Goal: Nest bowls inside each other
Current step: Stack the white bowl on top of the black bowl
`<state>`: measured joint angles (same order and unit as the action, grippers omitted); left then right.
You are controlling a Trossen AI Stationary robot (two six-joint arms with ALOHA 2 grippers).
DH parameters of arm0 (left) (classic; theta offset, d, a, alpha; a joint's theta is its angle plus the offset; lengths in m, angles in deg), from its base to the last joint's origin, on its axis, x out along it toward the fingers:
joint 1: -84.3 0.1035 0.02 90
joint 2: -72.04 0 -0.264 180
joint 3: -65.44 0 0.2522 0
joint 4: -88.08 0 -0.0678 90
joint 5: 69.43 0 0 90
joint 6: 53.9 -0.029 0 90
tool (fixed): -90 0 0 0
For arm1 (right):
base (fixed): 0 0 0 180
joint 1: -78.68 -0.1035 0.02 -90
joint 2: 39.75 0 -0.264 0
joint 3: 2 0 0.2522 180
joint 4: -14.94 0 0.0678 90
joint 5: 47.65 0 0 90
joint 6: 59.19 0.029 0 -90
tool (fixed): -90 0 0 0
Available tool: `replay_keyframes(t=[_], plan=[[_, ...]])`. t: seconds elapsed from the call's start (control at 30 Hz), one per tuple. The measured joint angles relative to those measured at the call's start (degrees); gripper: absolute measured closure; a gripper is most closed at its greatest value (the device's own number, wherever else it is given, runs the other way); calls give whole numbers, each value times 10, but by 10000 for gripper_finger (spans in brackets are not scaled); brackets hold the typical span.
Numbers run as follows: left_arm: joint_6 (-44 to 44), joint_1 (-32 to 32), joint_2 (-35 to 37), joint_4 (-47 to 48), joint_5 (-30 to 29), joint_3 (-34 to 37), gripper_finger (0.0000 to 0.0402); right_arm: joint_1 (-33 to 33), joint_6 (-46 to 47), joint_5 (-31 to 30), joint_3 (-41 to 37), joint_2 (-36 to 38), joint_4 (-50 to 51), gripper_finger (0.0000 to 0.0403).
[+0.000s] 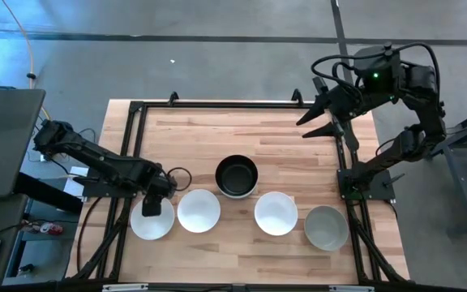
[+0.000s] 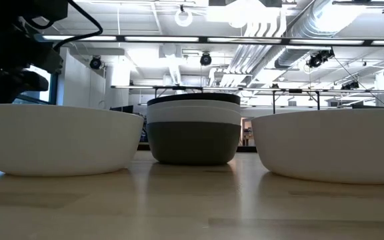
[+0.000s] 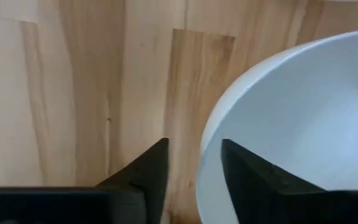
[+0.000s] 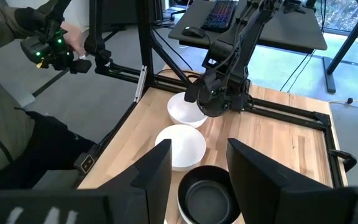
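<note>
Four bowls sit singly in a row along the near edge of the wooden surface (image 1: 201,138), and a stack with a black bowl (image 1: 237,176) on top stands just behind the middle of that row; the single ones are probably spread out so each rim can be reached on its own before it goes into the stack. The left end effector (image 1: 154,203) is down over the leftmost white bowl (image 1: 152,221), at the far edge of it. In the left wrist view its two fingers stand slightly apart, one over the bare wood and the other (image 3: 253,180) over the bowl's inside, so the rim (image 3: 211,124) lies between them but is not yet pinched. This looks like the approach for a rim grasp. The next white bowl (image 1: 199,211) lies just beside it, then another white bowl (image 1: 276,213) and a grey bowl (image 1: 326,228). The right end effector (image 1: 323,113) waits raised at the far right corner, fingers spread, holding nothing.
</note>
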<state>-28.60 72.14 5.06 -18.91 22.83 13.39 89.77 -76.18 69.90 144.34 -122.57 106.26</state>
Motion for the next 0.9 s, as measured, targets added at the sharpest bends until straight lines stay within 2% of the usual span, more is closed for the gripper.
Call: replay_keyframes(t=[0.27,0.57,0.9], plan=[[-6,0,0,-2,23,0,391,0,0,0,0,0,3,258],[-4,3,0,-3,25,0,400,0,4,0,0,0,8,258],[-24,66,10,3,85,-4,401,0,4,0,0,0,8,258]])
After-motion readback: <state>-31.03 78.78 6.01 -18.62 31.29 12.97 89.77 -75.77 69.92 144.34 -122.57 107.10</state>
